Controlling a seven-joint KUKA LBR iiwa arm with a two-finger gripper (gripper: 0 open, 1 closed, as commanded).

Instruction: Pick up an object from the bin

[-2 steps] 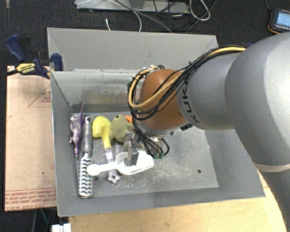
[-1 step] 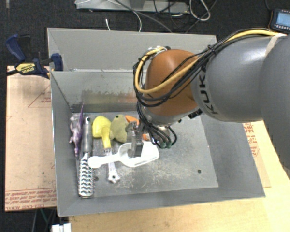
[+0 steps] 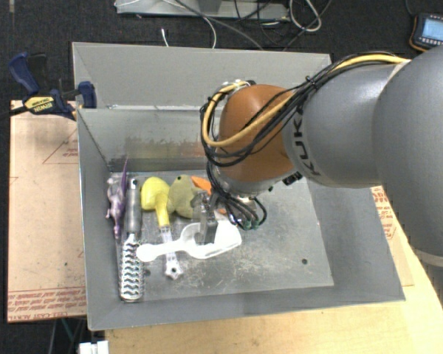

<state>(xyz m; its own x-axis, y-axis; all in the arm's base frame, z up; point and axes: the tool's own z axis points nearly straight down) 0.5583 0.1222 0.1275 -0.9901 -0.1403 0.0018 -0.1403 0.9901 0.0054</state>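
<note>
My gripper (image 3: 207, 227) hangs low in the middle of the bin, under the arm's orange cover. It is down at the right end of a white plastic scoop-like piece (image 3: 190, 248) that lies flat on the floor; whether it touches the piece I cannot tell. Just left of the gripper lies an olive-green soft lump (image 3: 180, 197), and beside that a yellow pear-shaped toy (image 3: 154, 196). A small orange piece (image 3: 200, 185) peeks out behind the green lump.
Along the left wall lie a purple figure (image 3: 117, 201) and a grey metal tool with a coiled spring end (image 3: 131, 260). A small clear piece (image 3: 172, 264) rests under the white handle. The arm covers the bin's back right.
</note>
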